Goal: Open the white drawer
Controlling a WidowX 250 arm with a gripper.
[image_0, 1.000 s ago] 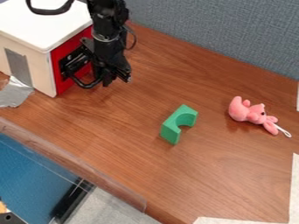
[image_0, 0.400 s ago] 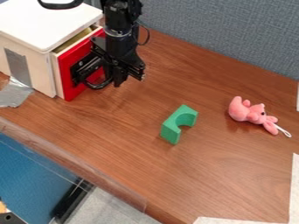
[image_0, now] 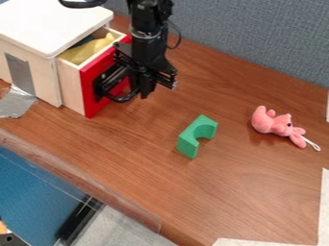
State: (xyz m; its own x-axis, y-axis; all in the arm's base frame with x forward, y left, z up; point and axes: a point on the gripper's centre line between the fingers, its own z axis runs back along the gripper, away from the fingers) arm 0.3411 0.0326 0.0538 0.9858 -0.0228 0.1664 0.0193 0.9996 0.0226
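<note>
The wood-grained desk bears a white-topped box at its upper left, with silver tape beside it. A green arch-shaped block lies near the middle, and a pink plush toy lies to the right.

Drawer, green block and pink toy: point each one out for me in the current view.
Drawer (image_0: pixel 104 78), camera view, on its red front.
Green block (image_0: pixel 189 143), camera view, on its near end.
Pink toy (image_0: pixel 281 124), camera view, on its head.

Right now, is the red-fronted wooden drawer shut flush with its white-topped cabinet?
No, the drawer juts out from the cabinet, and something yellow shows inside through its open top.
</note>
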